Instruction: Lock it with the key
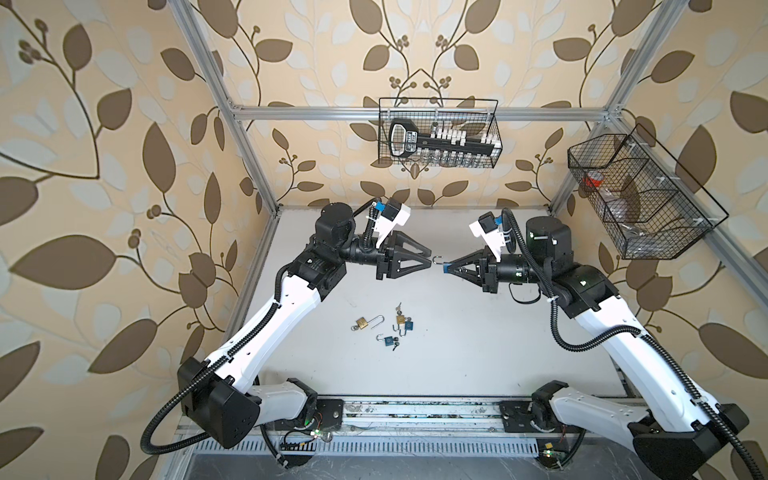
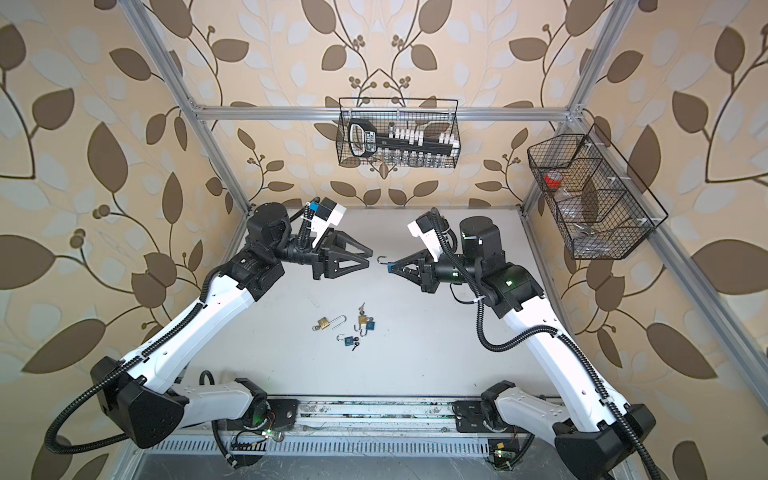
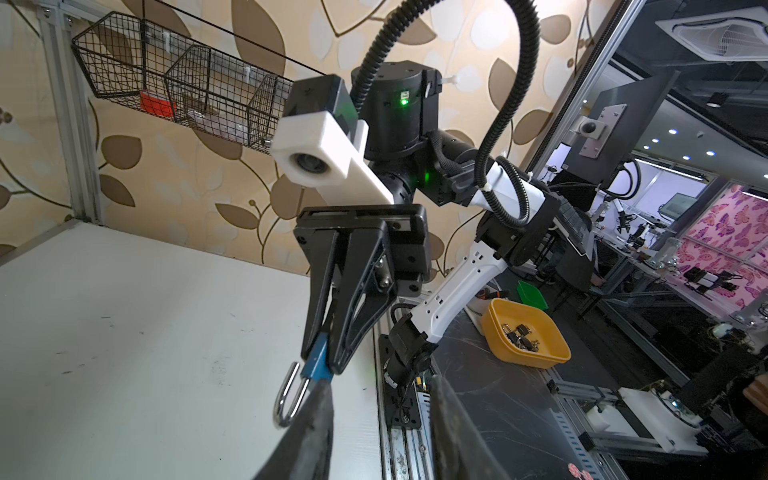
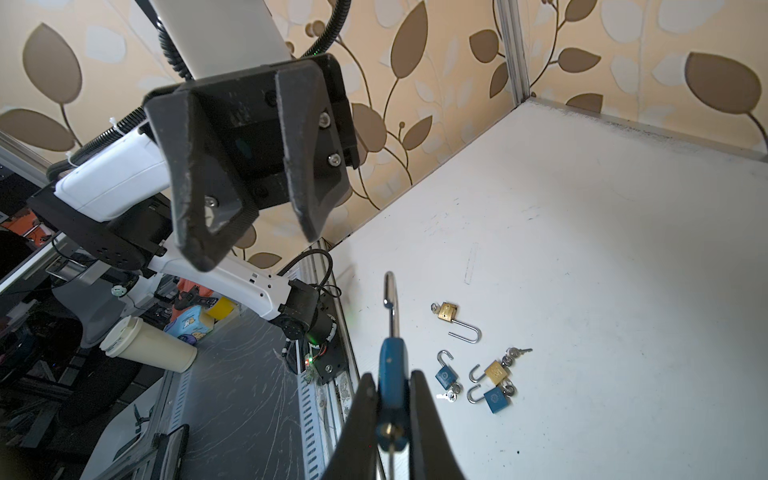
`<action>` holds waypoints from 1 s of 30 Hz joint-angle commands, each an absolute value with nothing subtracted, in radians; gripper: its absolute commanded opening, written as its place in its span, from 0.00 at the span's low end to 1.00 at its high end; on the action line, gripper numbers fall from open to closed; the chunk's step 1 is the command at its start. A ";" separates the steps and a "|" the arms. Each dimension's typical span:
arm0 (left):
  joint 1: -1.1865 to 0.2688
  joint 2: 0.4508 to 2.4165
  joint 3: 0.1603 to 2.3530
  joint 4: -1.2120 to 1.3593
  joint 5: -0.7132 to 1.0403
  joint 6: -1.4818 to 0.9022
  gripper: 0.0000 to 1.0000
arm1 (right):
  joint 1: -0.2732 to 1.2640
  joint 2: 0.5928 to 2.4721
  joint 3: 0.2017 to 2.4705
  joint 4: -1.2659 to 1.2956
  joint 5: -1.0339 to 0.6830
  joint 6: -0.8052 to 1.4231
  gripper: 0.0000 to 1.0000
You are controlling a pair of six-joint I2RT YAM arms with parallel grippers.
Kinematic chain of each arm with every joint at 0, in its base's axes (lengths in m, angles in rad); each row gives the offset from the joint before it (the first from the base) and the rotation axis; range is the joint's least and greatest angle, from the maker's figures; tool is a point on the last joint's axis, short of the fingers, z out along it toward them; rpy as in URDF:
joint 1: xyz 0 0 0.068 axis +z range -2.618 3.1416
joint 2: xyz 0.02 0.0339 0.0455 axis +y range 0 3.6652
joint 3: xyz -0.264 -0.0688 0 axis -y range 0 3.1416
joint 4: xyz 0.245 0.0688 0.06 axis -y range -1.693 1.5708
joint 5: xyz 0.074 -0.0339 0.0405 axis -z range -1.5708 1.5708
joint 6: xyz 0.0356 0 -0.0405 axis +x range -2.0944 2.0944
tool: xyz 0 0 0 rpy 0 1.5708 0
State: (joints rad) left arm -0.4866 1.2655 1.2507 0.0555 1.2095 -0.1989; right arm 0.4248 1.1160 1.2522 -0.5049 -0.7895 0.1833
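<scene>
The right pincer (image 1: pixel 448 268) clamps a blue padlock (image 4: pixel 391 374), its steel shackle (image 3: pixel 291 399) pointing at the left pincer (image 4: pixel 257 247), whose jaws stand apart just short of it. Four more padlocks (image 1: pixel 361 322) lie on the table (image 1: pixel 498 353) below both.

Both arms are raised with elbows bent and forearms reaching inward, so the tools sit nose to nose. The right tool (image 1: pixel 445 269) is pinched tight on a padlock (image 4: pixel 390 374), whose shackle (image 4: pixel 390 286) pokes out ahead of its tips. The left tool (image 1: pixel 431 257) has its jaws apart with nothing between them, tips close to that shackle but not on it.
</scene>
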 commanded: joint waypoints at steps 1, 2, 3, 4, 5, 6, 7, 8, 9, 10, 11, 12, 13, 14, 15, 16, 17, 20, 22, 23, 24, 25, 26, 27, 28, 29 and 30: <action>-0.511 1.272 1.294 0.068 1.271 -0.188 0.39 | 0.422 1.117 1.291 -0.440 -0.859 0.213 0.00; -0.513 1.273 1.296 0.062 1.270 -0.184 0.39 | 0.424 1.120 1.294 -0.433 -0.871 0.214 0.00; -0.516 1.273 1.295 0.058 1.267 -0.181 0.40 | 0.423 1.121 1.295 -0.426 -0.881 0.216 0.00; -0.516 1.273 1.298 0.048 1.263 -0.174 0.40 | 0.423 1.121 1.296 -0.421 -0.887 0.217 0.00; -0.518 1.275 1.298 0.041 1.258 -0.169 0.40 | 0.424 1.119 1.295 -0.417 -0.892 0.219 0.00; -0.518 1.276 1.299 0.035 1.255 -0.164 0.40 | 0.423 1.117 1.292 -0.409 -0.903 0.222 0.00; -0.519 1.278 1.302 0.029 1.253 -0.162 0.40 | 0.424 1.115 1.287 -0.404 -0.913 0.227 0.00; -0.519 1.278 1.303 0.029 1.253 -0.161 0.41 | 0.423 1.114 1.285 -0.401 -0.924 0.228 0.00; -0.521 1.279 1.304 0.028 1.253 -0.161 0.41 | 0.425 1.111 1.282 -0.398 -0.934 0.230 0.00; -0.520 1.281 1.305 0.025 1.253 -0.161 0.41 | 0.424 1.108 1.278 -0.395 -0.943 0.229 0.00; -0.522 1.281 1.306 0.022 1.253 -0.160 0.41 | 0.424 1.105 1.276 -0.394 -0.948 0.229 0.00; -0.522 1.281 1.307 0.020 1.253 -0.160 0.41 | 0.425 1.103 1.273 -0.393 -0.955 0.227 0.00; -0.521 1.281 1.306 0.018 1.251 -0.159 0.42 | 0.425 1.098 1.272 -0.393 -0.962 0.225 0.00; -0.520 1.281 1.307 0.018 1.248 -0.157 0.42 | 0.424 1.097 1.270 -0.391 -0.970 0.224 0.00; -0.521 1.281 1.305 0.017 1.246 -0.157 0.43 | 0.425 1.095 1.267 -0.388 -0.977 0.224 0.00; -0.521 1.281 1.305 0.017 1.244 -0.156 0.44 | 0.423 1.094 1.264 -0.390 -0.985 0.222 0.00; -0.522 1.282 1.305 0.017 1.243 -0.157 0.46 | 0.424 1.092 1.263 -0.388 -0.993 0.221 0.00; -0.522 1.281 1.305 0.016 1.243 -0.157 0.49 | 0.425 1.094 1.258 -0.395 -1.016 0.217 0.00; -0.523 1.280 1.304 0.017 1.241 -0.156 0.50 | 0.424 1.096 1.258 -0.400 -1.018 0.209 0.00; -0.522 1.282 1.305 0.017 1.241 -0.156 0.50 | 0.425 1.096 1.258 -0.400 -1.017 0.207 0.00; -0.523 1.282 1.303 0.017 1.243 -0.157 0.50 | 0.425 1.094 1.259 -0.399 -1.013 0.206 0.00; -0.522 1.284 1.305 0.015 1.243 -0.156 0.50 | 0.424 1.091 1.257 -0.393 -1.004 0.206 0.00; -0.524 1.286 1.305 0.015 1.244 -0.158 0.50 | 0.424 1.088 1.258 -0.386 -1.000 0.207 0.00; -0.524 1.287 1.306 0.014 1.243 -0.157 0.50 | 0.424 1.086 1.259 -0.378 -1.003 0.209 0.00; -0.525 1.288 1.308 0.012 1.243 -0.155 0.50 | 0.425 1.085 1.259 -0.372 -1.008 0.210 0.00; -0.525 1.289 1.308 0.010 1.242 -0.155 0.50 | 0.424 1.084 1.257 -0.361 -1.009 0.215 0.00; -0.525 1.290 1.310 0.009 1.242 -0.154 0.50 | 0.424 1.081 1.254 -0.351 -1.009 0.220 0.00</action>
